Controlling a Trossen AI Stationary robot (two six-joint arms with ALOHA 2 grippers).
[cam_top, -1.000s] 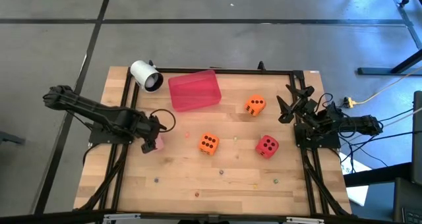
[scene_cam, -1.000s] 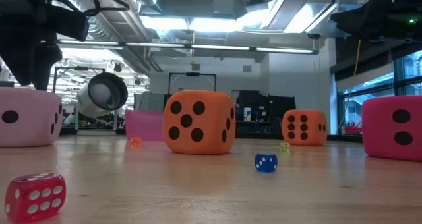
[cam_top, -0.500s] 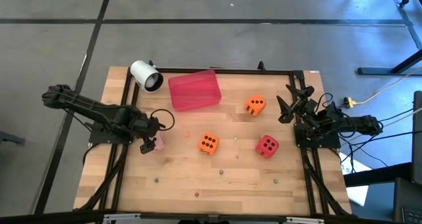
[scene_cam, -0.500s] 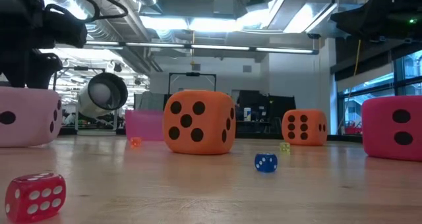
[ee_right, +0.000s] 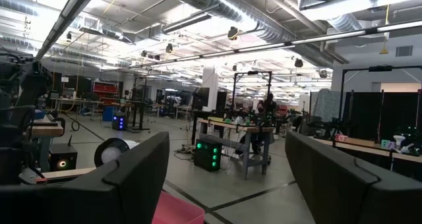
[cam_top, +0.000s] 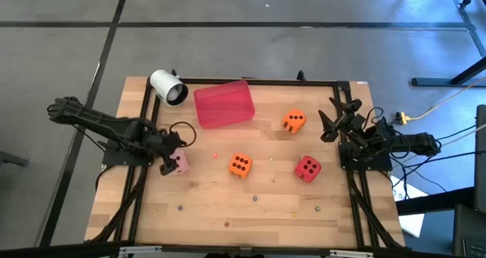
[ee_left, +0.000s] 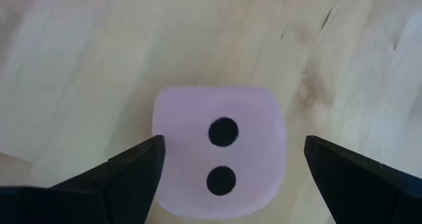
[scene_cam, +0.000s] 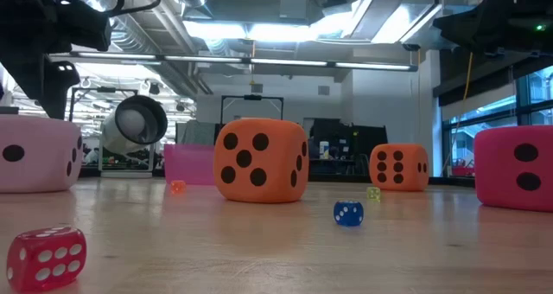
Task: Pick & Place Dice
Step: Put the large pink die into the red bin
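Note:
The pale pink die (cam_top: pixel 180 162) rests flat on the wooden table near its left side, two pips up in the left wrist view (ee_left: pixel 221 155). My left gripper (cam_top: pixel 167 160) hangs over it, open, with one finger above each side of the die (ee_left: pixel 232 141). One orange die (cam_top: pixel 240 165) sits at mid-table. The second orange die (cam_top: pixel 294 121) is farther back and the red die (cam_top: pixel 307 168) is to the right. My right gripper (cam_top: pixel 334 118) waits open at the right edge, facing the room (ee_right: pixel 227 138).
A flat red tray (cam_top: pixel 223 104) lies at the far middle, with a white cylindrical lamp-like object (cam_top: pixel 168 87) beside it at the far left. Tiny coloured dice and beads are scattered near the front, among them a red one (scene_cam: pixel 46 257) and a blue one (scene_cam: pixel 348 213). Black frame rails run along the table's sides.
My left gripper has turned a little, so more of the pink die shows beside it from above. The die stays in the same spot on the table.

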